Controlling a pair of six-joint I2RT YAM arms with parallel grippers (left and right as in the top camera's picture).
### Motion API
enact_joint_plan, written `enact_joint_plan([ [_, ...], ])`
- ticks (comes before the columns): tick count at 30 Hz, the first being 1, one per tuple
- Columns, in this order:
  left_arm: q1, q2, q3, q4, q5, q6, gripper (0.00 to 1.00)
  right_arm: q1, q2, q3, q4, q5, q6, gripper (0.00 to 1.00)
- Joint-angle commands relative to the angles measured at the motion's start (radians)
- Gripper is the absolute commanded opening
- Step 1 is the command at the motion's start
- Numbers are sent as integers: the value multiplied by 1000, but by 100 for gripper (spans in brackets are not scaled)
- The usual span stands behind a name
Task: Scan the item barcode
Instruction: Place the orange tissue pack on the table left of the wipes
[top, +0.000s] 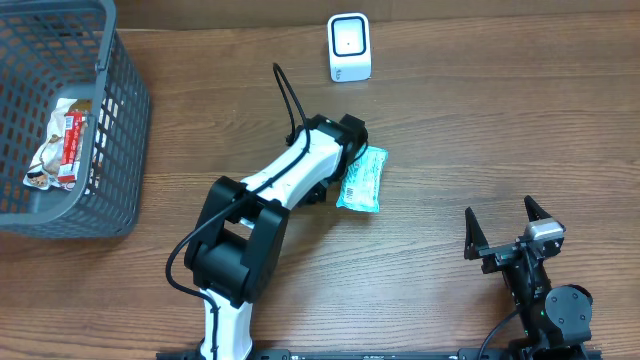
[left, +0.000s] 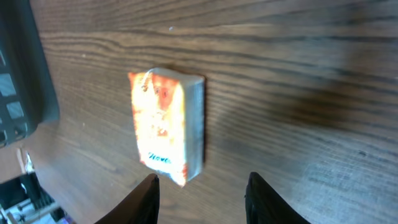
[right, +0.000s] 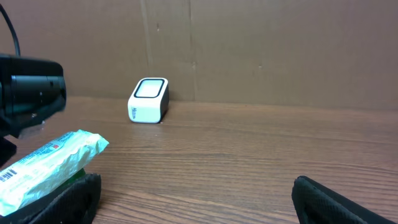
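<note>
Brown wood-grain laminate covers the surface (top: 480, 110), backed in the right wrist view by a flat tan board wall (right: 280, 43). Toward its far edge stands the scanner (top: 349, 47), a small white box with rounded corners and a glossy window on its face. The packet (top: 362, 180), a soft, crinkled pillow of pale green film with a printed barcode near one end, lies on the wood near the middle, just beside the black head of the white left arm (top: 290, 170). The left fingers (left: 148, 199), dark and tapered, stand apart with only bare wood between them. Ahead of them the left wrist view shows a blurred small block (left: 166, 124) with an orange-lit face and a grey side. The right fingers (top: 472, 232), black and pointed, are spread wide over bare wood at the near right, well apart from the packet. A grey plastic lattice basket (top: 120, 120) at the far left holds a crumpled red-and-white wrapper (top: 62, 148).
</note>
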Motion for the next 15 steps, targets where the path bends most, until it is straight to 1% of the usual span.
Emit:
enact_joint_plan([
  [1, 69, -16, 91, -24, 88, 7, 36, -3, -8, -10, 6, 5, -1, 100],
  [5, 178, -77, 146, 2, 288, 123, 31, -3, -8, -10, 6, 5, -1, 100],
  [9, 305, -149, 148, 56, 529, 234, 31, -3, -8, -10, 6, 5, -1, 100],
  [10, 344, -164, 148, 67, 632, 290, 32, -3, -8, -10, 6, 5, -1, 100],
  [11, 362, -168, 148, 69, 691, 322, 32, -3, -8, -10, 6, 5, -1, 100],
  [12, 387, -174, 148, 71, 793, 381, 32, -3, -8, -10, 6, 5, -1, 100],
  [14, 422, -175, 148, 66, 991, 506, 37, -3, -8, -10, 6, 5, -1, 100],
  [15, 431, -175, 141, 69, 1139, 592, 42, -3, -8, -10, 6, 5, -1, 100],
])
